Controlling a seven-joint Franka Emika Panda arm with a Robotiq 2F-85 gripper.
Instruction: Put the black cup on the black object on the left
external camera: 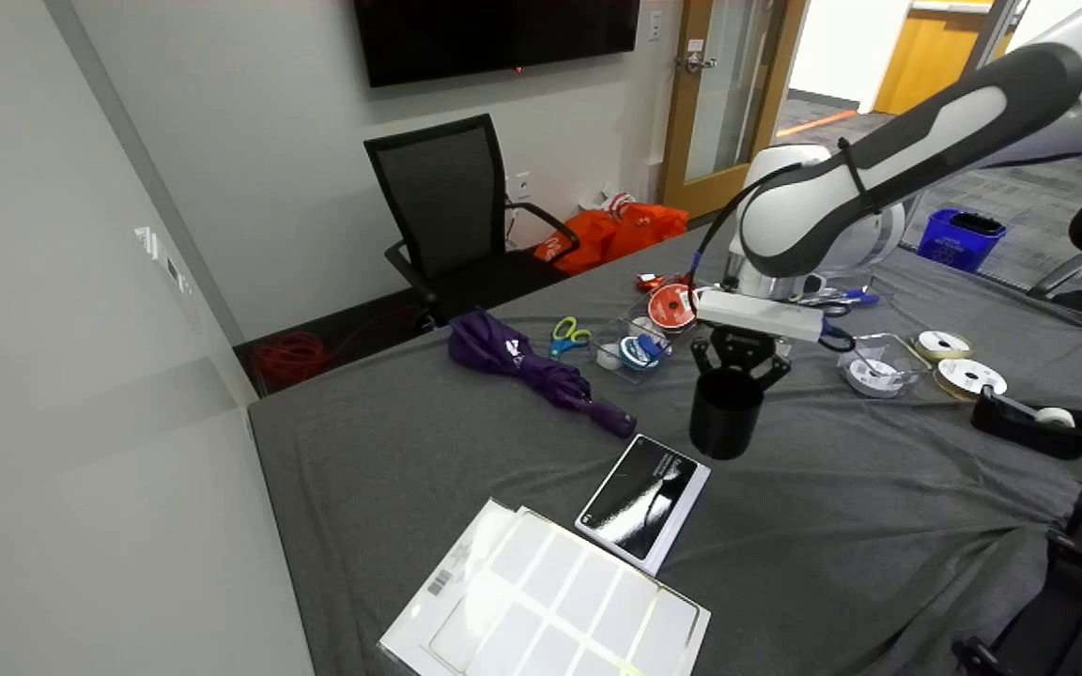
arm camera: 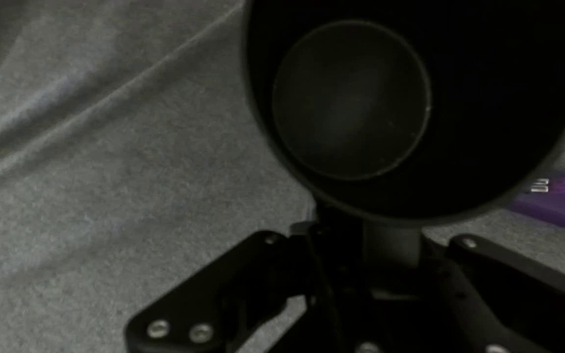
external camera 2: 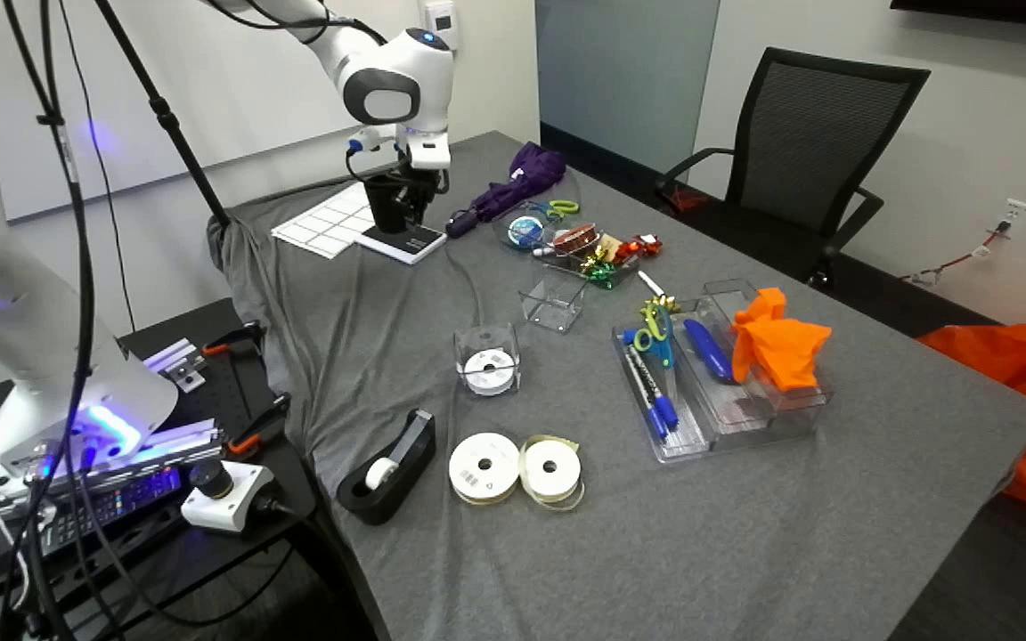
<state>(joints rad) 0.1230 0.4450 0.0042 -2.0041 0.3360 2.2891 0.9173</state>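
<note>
Biggest stuff first: everything here is carried by the grey-draped table; the white robot arm is stretched out over it in both exterior views; next down are the printed white sheets and the purple umbrella; the black object, glossy on top with a pale edge, is laid flat between those two, just beside both, so a low sideways approach could get something nudged; the hand is pinching the black cup by one side, though which bit is gripped is too dark to make out; the cup is held mouth-up, roughly upright, seemingly off the table and near the black object; whether any of it is over the glossy face can't be told from these angles.

The current step looks like the carry before the set-down; the cup should probably be brought in high, centred over the glossy face, and lowered straight and slow; that top looks slick, so if the base is landed on an edge, a skid or a shove is likely; some swing should be allowed for, with the cup gripped off-centre; the grip is best eased only once the base sits flat, then the hand backed off gently.
</note>
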